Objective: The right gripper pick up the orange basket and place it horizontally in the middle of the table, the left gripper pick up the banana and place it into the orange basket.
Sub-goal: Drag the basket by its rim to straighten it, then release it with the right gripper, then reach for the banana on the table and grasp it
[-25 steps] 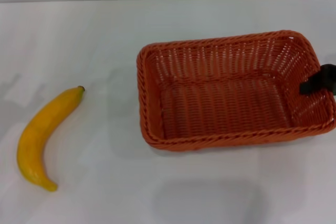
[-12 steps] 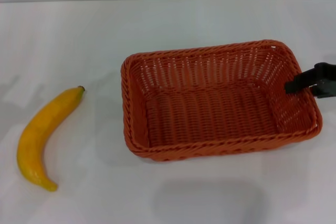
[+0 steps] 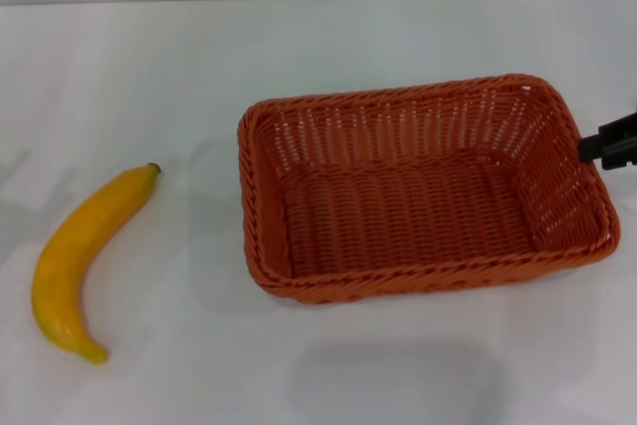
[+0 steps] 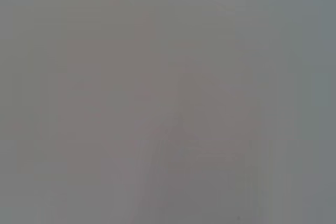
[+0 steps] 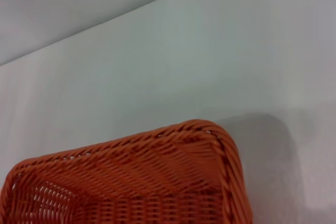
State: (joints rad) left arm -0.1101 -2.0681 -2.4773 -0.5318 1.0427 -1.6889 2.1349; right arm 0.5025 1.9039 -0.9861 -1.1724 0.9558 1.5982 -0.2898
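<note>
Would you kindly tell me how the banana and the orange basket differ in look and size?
The banana is smooth, yellow-orange and curved, while the orange basket is woven, orange-red and rectangular with rounded corners. The banana is the shorter of the two. It lies to the robot's left, the basket nearer the middle and right. Both rest on the white table.

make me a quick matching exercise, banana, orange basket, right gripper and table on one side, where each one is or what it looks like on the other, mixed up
Things:
1. banana
2. orange basket
3. right gripper
4. table

Descriptions:
A. black, at the basket's right end
B. plain white surface under everything
C. yellow, curved, lying left of the basket
D. woven, empty, lying lengthwise across the table

Pairs: 1-C, 2-D, 3-A, 4-B
</note>
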